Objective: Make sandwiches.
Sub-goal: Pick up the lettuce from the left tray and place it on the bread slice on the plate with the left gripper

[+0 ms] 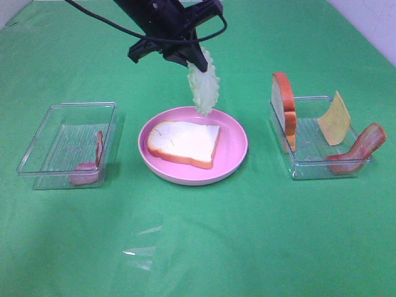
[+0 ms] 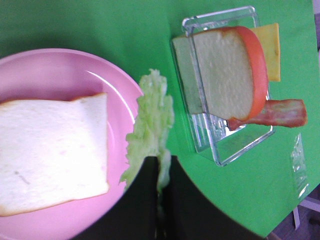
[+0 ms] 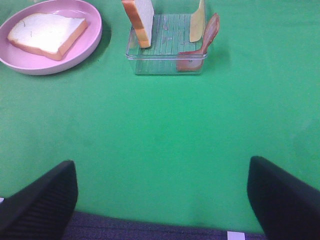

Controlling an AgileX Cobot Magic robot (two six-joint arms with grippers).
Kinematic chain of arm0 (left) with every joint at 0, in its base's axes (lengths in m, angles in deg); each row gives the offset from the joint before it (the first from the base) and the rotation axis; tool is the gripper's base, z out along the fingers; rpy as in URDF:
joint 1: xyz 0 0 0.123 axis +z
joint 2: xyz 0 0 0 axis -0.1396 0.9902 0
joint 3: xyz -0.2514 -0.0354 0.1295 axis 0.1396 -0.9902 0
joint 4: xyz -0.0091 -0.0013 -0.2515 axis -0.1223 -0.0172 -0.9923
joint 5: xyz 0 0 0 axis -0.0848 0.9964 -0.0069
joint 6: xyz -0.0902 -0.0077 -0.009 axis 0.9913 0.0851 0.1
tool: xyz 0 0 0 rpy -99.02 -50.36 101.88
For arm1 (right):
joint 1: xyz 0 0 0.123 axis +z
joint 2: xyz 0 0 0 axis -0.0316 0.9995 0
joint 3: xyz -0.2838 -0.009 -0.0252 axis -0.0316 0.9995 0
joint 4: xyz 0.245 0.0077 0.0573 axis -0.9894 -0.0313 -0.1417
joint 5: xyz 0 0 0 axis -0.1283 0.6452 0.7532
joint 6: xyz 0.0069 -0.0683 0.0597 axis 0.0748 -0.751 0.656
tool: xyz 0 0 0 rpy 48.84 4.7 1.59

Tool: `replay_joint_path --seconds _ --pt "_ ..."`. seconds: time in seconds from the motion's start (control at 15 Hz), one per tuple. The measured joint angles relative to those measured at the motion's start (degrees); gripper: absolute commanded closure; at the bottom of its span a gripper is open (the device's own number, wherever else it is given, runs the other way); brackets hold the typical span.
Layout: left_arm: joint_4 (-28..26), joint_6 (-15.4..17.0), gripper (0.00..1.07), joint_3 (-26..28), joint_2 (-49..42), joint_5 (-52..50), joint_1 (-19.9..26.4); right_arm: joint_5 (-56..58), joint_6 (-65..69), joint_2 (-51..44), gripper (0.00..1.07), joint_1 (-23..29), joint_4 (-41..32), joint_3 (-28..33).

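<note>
One white bread slice [image 1: 184, 142] lies flat on the round pink plate [image 1: 232, 146]. My left gripper [image 1: 197, 60] hangs above the plate's far rim, shut on the top of a pale green lettuce leaf [image 1: 205, 88] that dangles down to that rim. The left wrist view shows the lettuce [image 2: 151, 117] beside the plate [image 2: 75, 65] and the bread [image 2: 50, 155]. A second bread slice [image 1: 284, 106] stands on edge in the right tray [image 1: 296, 166], with a yellow cheese square [image 1: 335, 119] and a bacon strip [image 1: 360, 147]. My right gripper [image 3: 160, 200] is open over bare cloth, nearer than that tray [image 3: 165, 65].
A clear tray [image 1: 37, 154] on the left holds another bacon strip [image 1: 94, 159]. Green cloth covers the table. Black cable runs from the left arm at the top of the exterior view.
</note>
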Motion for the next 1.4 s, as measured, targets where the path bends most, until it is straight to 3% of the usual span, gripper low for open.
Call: replay_joint_path --seconds 0.33,0.4,0.47,0.67,0.93,1.13,1.4 --pt "-2.41 -0.40 1.07 0.00 3.50 -2.01 -4.70 0.00 0.00 0.00 0.18 0.00 0.00 0.00" --pt "-3.38 -1.09 1.07 0.00 4.13 -2.12 -4.93 0.00 0.00 0.00 0.18 0.00 0.00 0.00" --pt "-4.47 -3.78 1.07 0.00 5.39 -2.12 -4.87 0.00 0.00 0.00 0.18 0.00 0.00 0.00" --pt "-4.01 -5.04 1.07 0.00 6.88 -2.12 -4.76 0.00 0.00 0.00 0.18 0.00 0.00 0.00" --pt "1.83 -4.70 1.07 0.00 7.79 -1.78 -4.24 0.00 0.00 0.00 0.18 0.00 0.00 0.00" --pt "14.15 -0.92 1.07 0.00 7.79 0.06 -4.13 0.00 0.00 0.00 0.18 0.00 0.00 0.00" --pt "15.13 -0.69 1.05 0.00 7.79 0.23 -4.13 0.00 0.00 0.00 0.18 0.00 0.00 0.00"
